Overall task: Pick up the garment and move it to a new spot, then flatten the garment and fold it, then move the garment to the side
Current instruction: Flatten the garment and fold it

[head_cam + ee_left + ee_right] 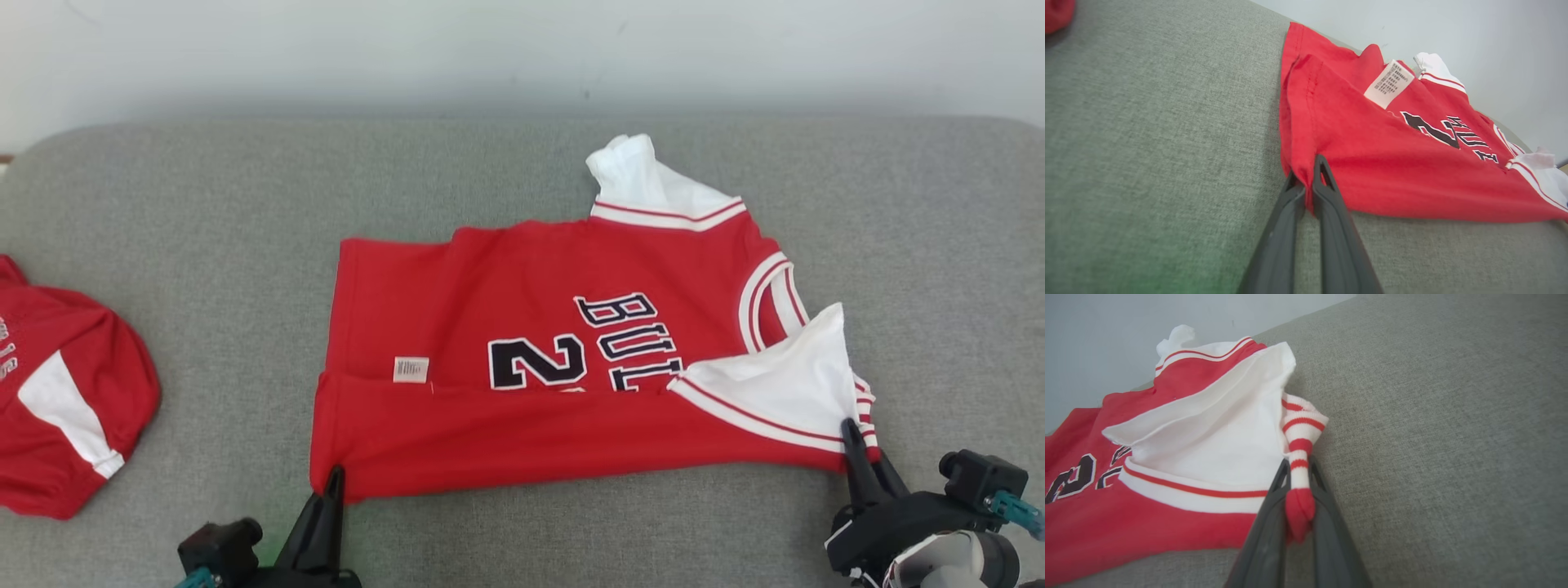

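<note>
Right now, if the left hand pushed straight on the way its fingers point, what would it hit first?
The red jersey: the left hand grips its corner, so it would likely push into that cloth.

The left claw (333,478) and right claw (851,429) have 2 slim dark-grey fingers (1333,228), black housings (898,523), teal plugs (1016,506).

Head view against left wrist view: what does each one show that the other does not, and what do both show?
Head view adds: the right hand shut on the striped corner of the jersey. Left wrist view adds: a close look at the left hand pinching the red hem, and print lines on the label. Both: jersey, label, left hand, grey cushion.
</note>
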